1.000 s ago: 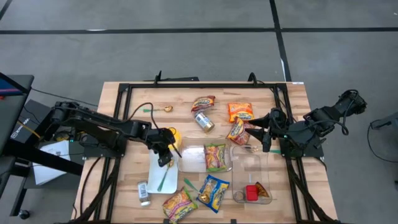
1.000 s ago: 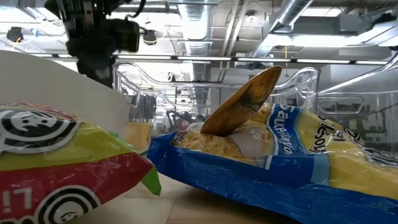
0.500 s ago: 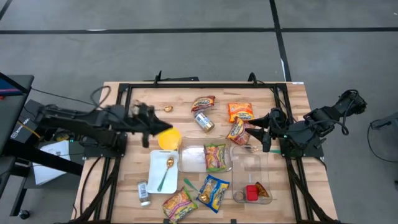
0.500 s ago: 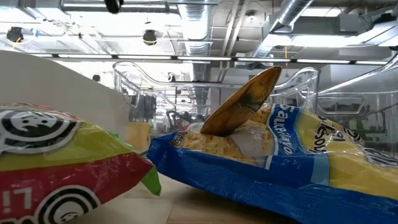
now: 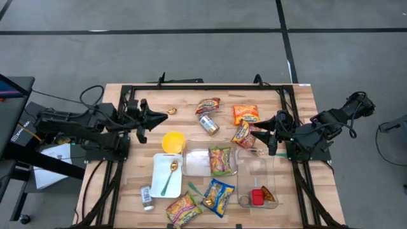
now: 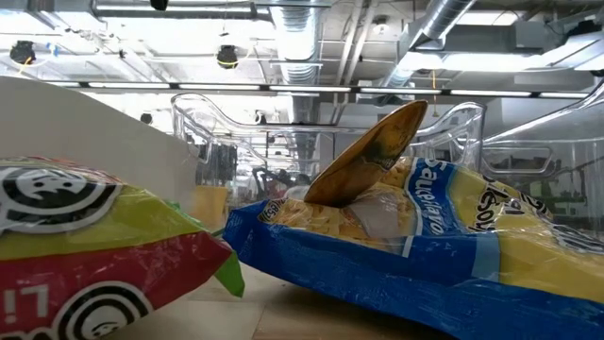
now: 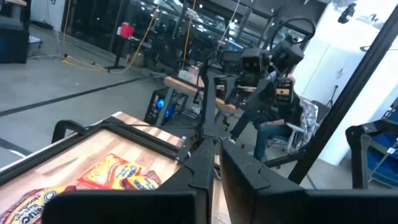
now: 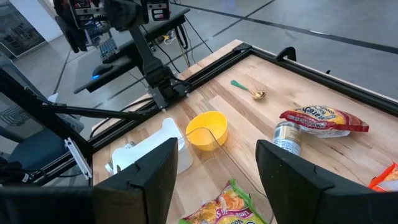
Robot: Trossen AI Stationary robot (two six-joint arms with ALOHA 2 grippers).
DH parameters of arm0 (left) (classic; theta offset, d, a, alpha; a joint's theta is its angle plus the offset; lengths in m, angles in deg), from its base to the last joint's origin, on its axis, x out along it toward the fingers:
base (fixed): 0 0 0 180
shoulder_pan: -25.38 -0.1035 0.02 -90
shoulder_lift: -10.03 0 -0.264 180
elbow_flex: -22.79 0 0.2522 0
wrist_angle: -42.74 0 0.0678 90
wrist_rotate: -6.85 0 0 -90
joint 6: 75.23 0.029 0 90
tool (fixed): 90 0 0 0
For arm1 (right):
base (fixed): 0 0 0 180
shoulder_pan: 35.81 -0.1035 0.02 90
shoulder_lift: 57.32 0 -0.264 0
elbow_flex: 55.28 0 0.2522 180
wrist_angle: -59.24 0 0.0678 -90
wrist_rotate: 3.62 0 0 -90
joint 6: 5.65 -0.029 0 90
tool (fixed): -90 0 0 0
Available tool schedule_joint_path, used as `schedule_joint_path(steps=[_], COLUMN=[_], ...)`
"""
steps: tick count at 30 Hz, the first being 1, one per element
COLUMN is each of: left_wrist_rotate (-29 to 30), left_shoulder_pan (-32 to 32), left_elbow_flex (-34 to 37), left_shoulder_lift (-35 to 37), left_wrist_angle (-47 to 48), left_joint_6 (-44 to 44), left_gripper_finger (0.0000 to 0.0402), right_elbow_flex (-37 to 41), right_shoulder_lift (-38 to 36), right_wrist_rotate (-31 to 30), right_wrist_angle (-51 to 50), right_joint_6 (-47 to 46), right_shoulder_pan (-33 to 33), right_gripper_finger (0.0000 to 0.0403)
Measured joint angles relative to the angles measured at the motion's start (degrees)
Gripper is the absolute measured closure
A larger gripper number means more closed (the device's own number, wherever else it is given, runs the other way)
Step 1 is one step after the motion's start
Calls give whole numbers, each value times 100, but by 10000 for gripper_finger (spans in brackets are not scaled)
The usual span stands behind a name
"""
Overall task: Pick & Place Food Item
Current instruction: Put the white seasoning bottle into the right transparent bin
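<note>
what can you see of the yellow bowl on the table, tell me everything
The yellow bowl is small, round and looks like plastic, standing upright with its mouth up and apparently nothing inside. It sits on the wooden table toward the left side, just behind the white tray that holds a spoon, and beside the clear container. Nothing grips it; whether it touches the tray's edge cannot be told.

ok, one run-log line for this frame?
left hand: shut, empty, lifted by yellow bowl | right hand: open, waiting over snack bag | spoon: on white tray
</note>
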Motion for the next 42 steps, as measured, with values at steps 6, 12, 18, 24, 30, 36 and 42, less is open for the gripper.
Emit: schedule_joint_path(steps=[6,12,18,24,30,36,42], left_wrist_rotate=[2,50,52,50,-920,-3074,-4101], left_shoulder_pan=[0,0,0,0,38,801,2542], left_elbow_flex=[2,4,4,4,4,2,4], left_shoulder_lift=[-72,-70,-70,-70,-70,-187,-250], left_wrist_angle=[41,46,46,54,452,1878,3069], left_joint_6=[0,0,0,-2,-396,-2382,-4295], left_gripper_finger=[357,335,320,318,317,317,317], right_elbow_flex=[0,0,0,0,0,0,0], right_shoulder_lift=[0,0,0,0,0,0,-2], right_wrist_rotate=[3,4,4,4,23,111,114], right_wrist_angle=[-2,-2,-2,-1,-2,-4,-13], right_joint_6=[0,2,2,2,4,3,4], right_shoulder_pan=[-2,-2,-2,0,-2,-2,0], right_gripper_finger=[192,192,192,192,192,192,192])
